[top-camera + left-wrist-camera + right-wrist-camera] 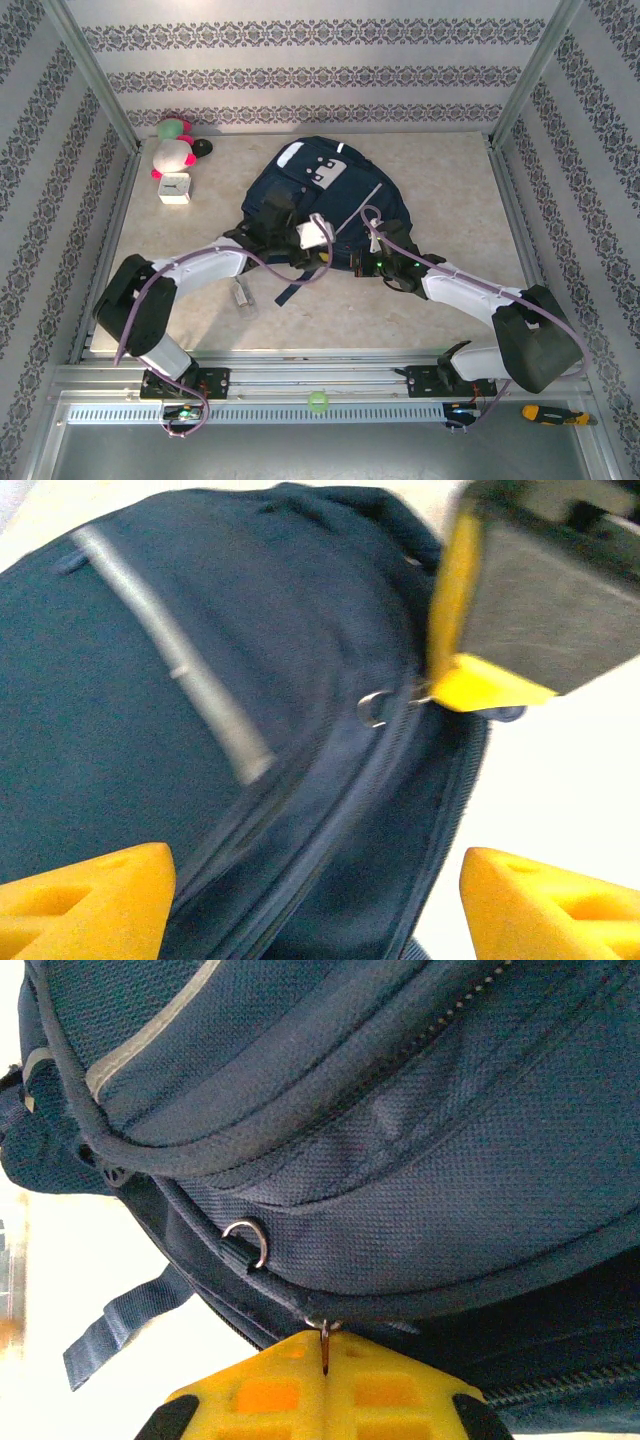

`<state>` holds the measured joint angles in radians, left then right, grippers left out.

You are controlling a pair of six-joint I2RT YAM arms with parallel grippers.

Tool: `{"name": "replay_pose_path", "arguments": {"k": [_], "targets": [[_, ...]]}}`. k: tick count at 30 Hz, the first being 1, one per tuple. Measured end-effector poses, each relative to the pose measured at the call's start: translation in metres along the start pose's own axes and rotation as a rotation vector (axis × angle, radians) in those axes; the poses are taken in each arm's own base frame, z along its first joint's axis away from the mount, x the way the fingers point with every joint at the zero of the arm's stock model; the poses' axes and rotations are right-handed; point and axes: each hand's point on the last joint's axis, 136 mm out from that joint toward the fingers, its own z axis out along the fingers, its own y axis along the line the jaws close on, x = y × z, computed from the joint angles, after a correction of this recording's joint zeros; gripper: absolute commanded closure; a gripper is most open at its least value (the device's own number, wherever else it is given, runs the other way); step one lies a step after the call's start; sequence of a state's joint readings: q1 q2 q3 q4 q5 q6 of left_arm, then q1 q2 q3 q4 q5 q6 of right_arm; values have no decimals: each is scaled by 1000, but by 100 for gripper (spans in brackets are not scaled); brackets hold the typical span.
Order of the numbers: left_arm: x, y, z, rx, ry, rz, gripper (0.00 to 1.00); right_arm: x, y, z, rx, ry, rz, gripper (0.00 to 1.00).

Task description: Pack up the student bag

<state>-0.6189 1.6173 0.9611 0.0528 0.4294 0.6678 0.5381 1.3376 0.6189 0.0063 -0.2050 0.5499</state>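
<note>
My right pincer (325,1385) grips the thin zipper pull (324,1348) on the bag (420,1190) while my left pincer (315,895) gapes wide, so a tug may slip off or drag the bag.

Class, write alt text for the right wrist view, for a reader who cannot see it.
The right gripper, its yellow fingers shut, pinches a small metal zipper pull on the navy-blue student bag. To the left a metal ring hangs from the bag, and a dark strap lies over the pale table.
</note>
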Motion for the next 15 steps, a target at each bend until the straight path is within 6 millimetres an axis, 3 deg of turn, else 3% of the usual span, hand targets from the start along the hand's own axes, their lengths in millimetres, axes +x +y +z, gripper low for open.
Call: {"name": "replay_pose_path", "arguments": {"k": [2, 5, 8, 10, 12, 15], "targets": [[0, -10, 13, 27, 10, 64, 27, 0, 1, 0, -5, 3, 0, 100], [5, -16, 29, 39, 40, 135, 40, 0, 0, 0, -6, 5, 5, 100], [8, -13, 38, 17, 52, 196, 64, -1, 0, -1, -14, 6, 9, 100], [8, -7, 41, -15, 59, 226, 87, -1, -1, -1, -18, 10, 13, 100], [7, -1, 41, -43, 65, 255, 100, -3, -5, -2, -17, 10, 27, 100], [10, 3, 39, -53, 75, 278, 100, -10, -13, -9, -16, -1, 54, 100]]}}
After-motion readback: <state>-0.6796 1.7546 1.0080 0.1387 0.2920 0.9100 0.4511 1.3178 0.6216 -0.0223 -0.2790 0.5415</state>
